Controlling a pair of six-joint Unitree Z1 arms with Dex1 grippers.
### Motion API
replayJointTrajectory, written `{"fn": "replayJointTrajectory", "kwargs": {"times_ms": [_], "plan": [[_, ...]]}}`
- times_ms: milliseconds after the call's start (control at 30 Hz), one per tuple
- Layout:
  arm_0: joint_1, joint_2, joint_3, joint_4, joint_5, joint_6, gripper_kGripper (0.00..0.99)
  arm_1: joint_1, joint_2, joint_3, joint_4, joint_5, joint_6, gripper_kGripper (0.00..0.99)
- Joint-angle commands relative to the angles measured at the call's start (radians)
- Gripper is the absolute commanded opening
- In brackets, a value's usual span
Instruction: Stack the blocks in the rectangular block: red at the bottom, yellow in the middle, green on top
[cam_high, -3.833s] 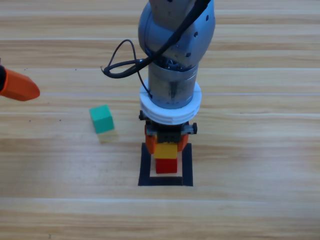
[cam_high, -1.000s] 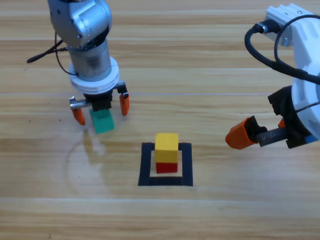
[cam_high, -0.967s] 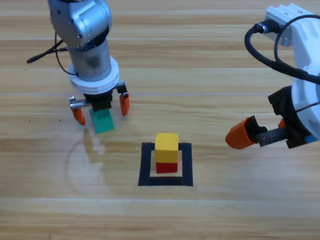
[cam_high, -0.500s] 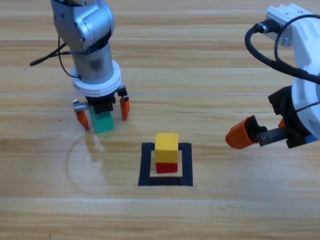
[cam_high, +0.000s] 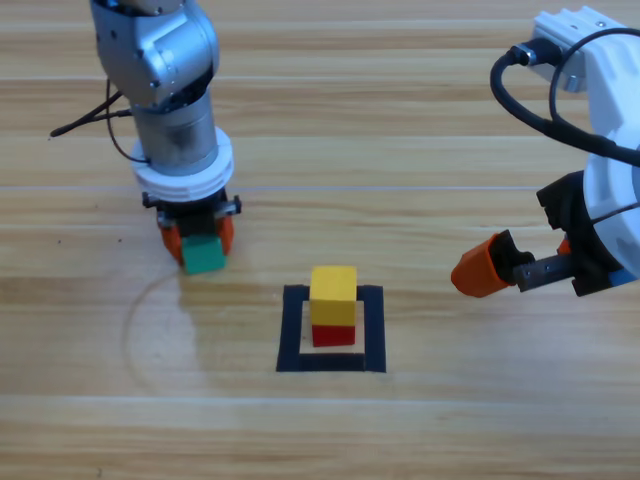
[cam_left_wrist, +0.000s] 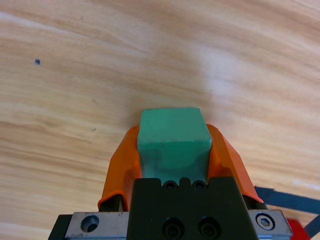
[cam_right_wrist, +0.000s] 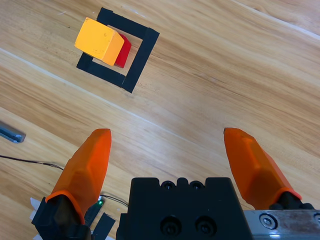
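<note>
Red cube (cam_high: 333, 334) mostly hidden under yellow (cam_high: 333, 295); right arm cut off.

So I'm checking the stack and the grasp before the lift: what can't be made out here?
- Green cube, high view: partly hidden under the left end effector.
- Green cube's underside, left wrist view: faces away, so table contact can't be told.
- Red cube, both high and right wrist views: largely covered by the yellow cube.
- Right end effector, high view: one orange tip shows.

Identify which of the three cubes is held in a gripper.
The green cube, clamped in the left gripper. The yellow cube sits free on the red cube inside the taped rectangle.
</note>
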Motion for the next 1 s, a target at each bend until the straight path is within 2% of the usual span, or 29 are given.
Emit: {"fn": "replayJointTrajectory", "kwargs": {"times_ms": [33,167,333,800,1000], "plan": [[-0.007,-0.056,-0.026,0.005,-0.009,0.156,0.072,-0.027,0.034,0.004,-0.011,-0.011,0.013,0.990],[-0.012,-0.153,-0.110,0.031,-0.034,0.366,0.061,-0.027,0.034,0.004,-0.009,-0.012,0.016,0.990],[-0.055,-0.280,-0.125,0.068,-0.063,0.505,0.037,-0.027,0.034,0.004,-0.008,-0.014,0.017,0.990],[-0.305,-0.236,-0.145,0.122,-0.092,0.561,0.035,-0.027,0.034,0.005,-0.006,-0.017,0.019,0.990],[-0.357,-0.153,-0.216,0.186,-0.023,0.390,0.037,-0.027,0.035,0.005,-0.006,-0.015,0.017,0.990]]}}
